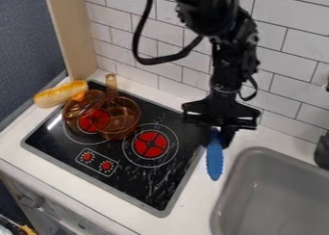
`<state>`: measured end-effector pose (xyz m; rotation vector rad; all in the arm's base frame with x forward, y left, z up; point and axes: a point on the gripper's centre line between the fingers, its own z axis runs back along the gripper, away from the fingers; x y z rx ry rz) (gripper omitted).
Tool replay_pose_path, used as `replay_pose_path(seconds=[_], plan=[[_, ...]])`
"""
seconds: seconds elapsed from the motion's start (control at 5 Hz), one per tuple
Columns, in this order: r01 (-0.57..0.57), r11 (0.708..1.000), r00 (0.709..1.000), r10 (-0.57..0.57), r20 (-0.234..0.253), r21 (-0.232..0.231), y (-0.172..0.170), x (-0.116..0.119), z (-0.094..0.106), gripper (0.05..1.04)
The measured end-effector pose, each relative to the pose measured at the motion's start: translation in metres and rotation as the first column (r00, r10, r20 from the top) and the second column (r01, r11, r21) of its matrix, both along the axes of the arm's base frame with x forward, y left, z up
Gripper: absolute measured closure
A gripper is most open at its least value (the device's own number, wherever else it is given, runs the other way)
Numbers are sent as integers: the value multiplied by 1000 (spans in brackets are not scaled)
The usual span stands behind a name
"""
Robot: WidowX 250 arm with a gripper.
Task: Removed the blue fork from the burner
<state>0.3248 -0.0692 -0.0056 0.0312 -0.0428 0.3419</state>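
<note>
- Hanging between cooktop [168, 188] and sink [221, 207]: gripper [220, 137], jaws closed on blue fork [214, 163] at its far end.
- Amber pot [127, 114] on far-left cooktop; amber lid [76, 109] overlaps its left side.
- Toy bread [56, 96] beside lid, farther left.

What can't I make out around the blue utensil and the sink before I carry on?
All in the camera view:
- Upper end of the blue utensil: hidden at the gripper, so I can't confirm it's a fork.
- Utensil's contact with the counter: unclear from this slant.
- Sink's far side: cut off by the right edge.
</note>
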Motion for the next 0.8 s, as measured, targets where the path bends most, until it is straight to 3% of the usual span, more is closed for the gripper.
replay_pose_path(seconds=[0.2,0.4,0.8], plan=[[160,987,986,-161,32,35,-7,0,-5,744],[198,977,980,-199,11,78,-5,-2,-13,744],[209,975,976,-204,-75,72,-5,-4,-44,744]])
